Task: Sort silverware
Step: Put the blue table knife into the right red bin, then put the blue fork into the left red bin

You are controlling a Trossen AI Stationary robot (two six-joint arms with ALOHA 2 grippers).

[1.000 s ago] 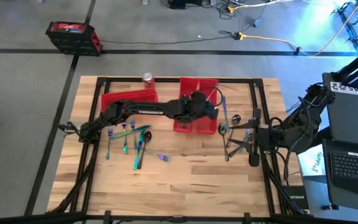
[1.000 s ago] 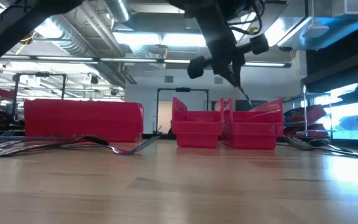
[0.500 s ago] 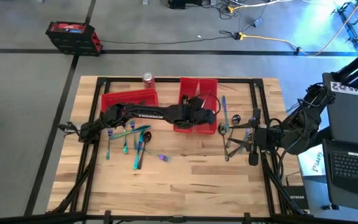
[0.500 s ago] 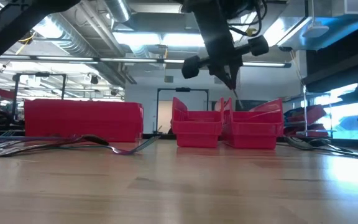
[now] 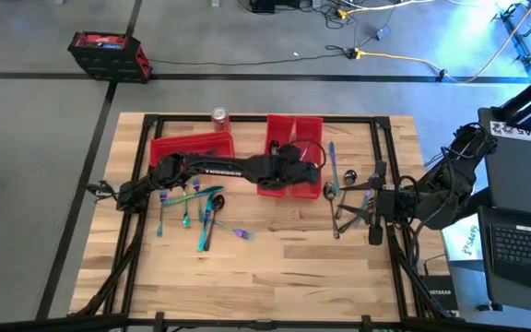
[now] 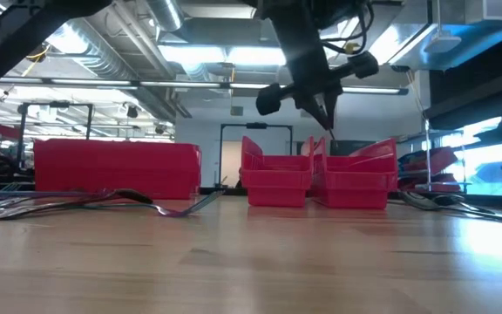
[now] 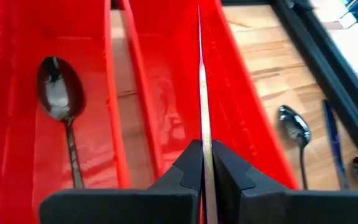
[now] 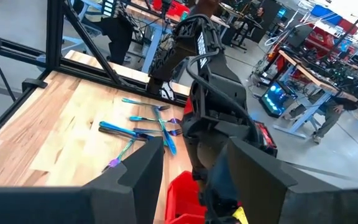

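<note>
Knife (image 7: pixel 202 93): thin, stiff, slick metal, pinched edge-on in my left gripper (image 7: pixel 205 163) above the right-hand red bin (image 7: pixel 241 118); best held mid-handle. Spoon (image 7: pixel 61 106) lies in the neighbouring bin (image 7: pixel 17 124). Loose silverware (image 5: pixel 192 207) lies to the left and right of the bins; right gripper (image 8: pixel 188 168) waits spread, off to the side.

The left arm stretches level across toward the right, its left gripper (image 7: pixel 206 163) pointing down with jaws clamped together. The right arm stays folded at the right edge, its right gripper (image 8: pixel 185 162) with jaws spread apart.
</note>
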